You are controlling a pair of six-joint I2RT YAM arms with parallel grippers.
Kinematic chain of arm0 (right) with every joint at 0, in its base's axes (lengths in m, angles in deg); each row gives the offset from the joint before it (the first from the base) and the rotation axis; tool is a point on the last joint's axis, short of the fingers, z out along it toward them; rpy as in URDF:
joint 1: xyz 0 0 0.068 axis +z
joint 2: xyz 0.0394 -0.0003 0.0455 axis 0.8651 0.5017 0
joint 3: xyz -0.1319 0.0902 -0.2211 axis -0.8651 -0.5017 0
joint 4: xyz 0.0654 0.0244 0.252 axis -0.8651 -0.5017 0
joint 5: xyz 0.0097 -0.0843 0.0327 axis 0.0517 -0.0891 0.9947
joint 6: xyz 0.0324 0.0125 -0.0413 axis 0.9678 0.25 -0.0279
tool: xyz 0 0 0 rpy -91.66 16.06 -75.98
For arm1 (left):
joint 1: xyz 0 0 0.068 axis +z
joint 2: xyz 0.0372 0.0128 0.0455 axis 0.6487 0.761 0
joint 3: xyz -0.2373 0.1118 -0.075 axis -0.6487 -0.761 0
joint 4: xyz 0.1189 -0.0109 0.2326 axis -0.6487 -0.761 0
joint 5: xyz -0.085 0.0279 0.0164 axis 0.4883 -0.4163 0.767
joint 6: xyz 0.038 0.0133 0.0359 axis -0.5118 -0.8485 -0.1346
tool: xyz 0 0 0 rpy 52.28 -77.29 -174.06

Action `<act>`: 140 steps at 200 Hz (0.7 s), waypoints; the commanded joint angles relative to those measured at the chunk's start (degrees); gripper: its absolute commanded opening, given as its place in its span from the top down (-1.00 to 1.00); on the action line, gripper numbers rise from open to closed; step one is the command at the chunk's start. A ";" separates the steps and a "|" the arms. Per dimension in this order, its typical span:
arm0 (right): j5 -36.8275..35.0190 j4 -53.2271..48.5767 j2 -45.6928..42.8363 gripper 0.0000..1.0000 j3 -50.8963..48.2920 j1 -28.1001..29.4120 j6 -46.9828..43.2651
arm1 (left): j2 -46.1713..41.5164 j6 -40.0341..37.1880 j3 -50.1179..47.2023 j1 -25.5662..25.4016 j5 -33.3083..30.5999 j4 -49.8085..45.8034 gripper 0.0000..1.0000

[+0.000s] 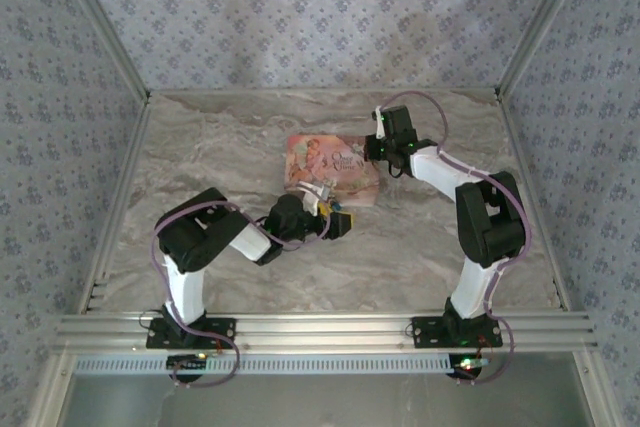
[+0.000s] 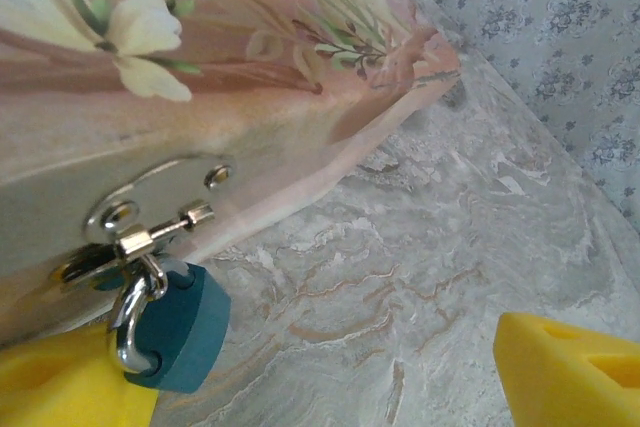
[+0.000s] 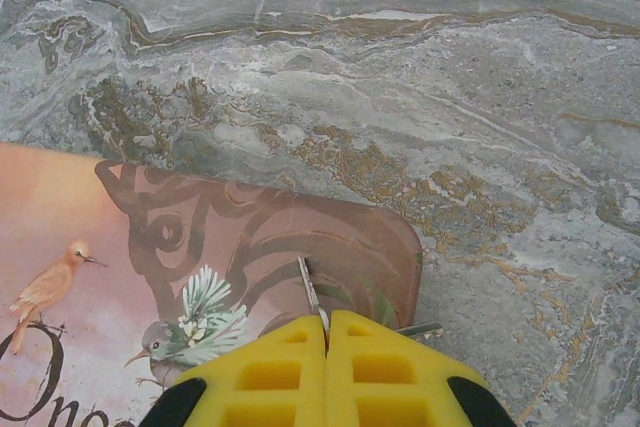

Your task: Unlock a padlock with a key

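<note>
Our left claw (image 2: 320,377) stands wide open and holds nothing. The blue padlock (image 2: 182,332) hangs from the hasp (image 2: 150,217) on the tin (image 2: 250,77), just beside that claw's left finger. Our right claw (image 3: 327,319) is closed on a thin metal sliver, probably the key (image 3: 308,285), above the tin's lid. With so little of it showing, it may twist or slip at the keyhole. The dangling padlock may also swing away unless we steady it.

The right end effector (image 3: 326,323) is seen with its yellow fingers (image 3: 262,372) pressed together on a thin silvery key (image 3: 306,285) — poised over a corner of the pink bird-printed tin (image 3: 200,247) laid on the marbled tabletop (image 3: 400,77).
</note>
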 commanded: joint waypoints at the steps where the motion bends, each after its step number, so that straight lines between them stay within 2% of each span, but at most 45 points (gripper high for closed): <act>1: 0.47 -0.61 -1.63 1.00 -1.00 0.32 -0.35 | 1.39 0.73 0.64 -0.21 -1.39 4.43 -0.69; 41: 0.45 -0.38 -1.73 1.00 -1.00 0.35 -0.28 | 4.19 4.22 0.47 0.12 -1.09 12.89 -0.61; 107: 0.35 -0.28 -2.05 1.00 -3.34 0.30 -0.63 | 6.75 7.69 0.05 0.87 -1.47 15.54 -0.21; 140: 0.39 -0.15 -2.16 1.00 -3.31 0.46 -0.39 | 6.80 8.66 0.04 1.52 -1.47 14.91 0.09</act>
